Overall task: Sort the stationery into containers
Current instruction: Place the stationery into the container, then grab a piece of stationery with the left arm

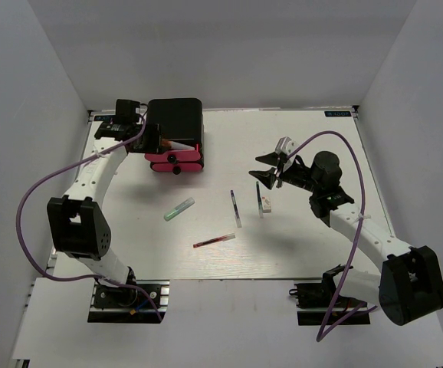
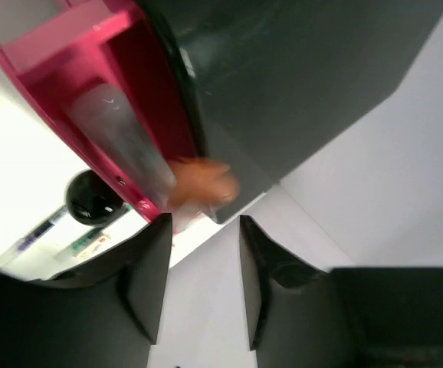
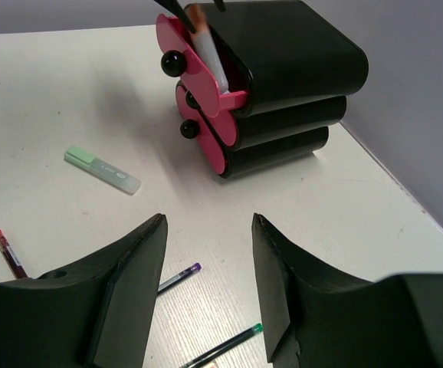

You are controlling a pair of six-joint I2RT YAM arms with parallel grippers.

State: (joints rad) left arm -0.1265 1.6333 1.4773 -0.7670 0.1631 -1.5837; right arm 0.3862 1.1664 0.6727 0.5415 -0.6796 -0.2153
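The black box (image 1: 177, 115) holds three pink-red drawers (image 1: 177, 161), and the top drawer (image 2: 91, 84) is pulled out. An orange marker (image 2: 200, 182) leans in it, its blurred end just beyond my left gripper's (image 2: 203, 224) fingertips. That gripper is open with nothing between its fingers. My right gripper (image 1: 269, 170) is open and empty above the table's right middle. Below it lie a white block (image 1: 266, 204) and two dark pens (image 1: 236, 208) (image 1: 259, 201). A green marker (image 1: 179, 208) and a red pen (image 1: 214, 241) lie nearer the front. No light-blue marker is in view.
The right wrist view shows the drawers (image 3: 229, 100) with black knobs (image 3: 172, 63), the green marker (image 3: 103, 170), the red pen (image 3: 7, 253) and both dark pens (image 3: 179, 277) (image 3: 221, 346). White walls enclose the table. Purple cables trail from both arms.
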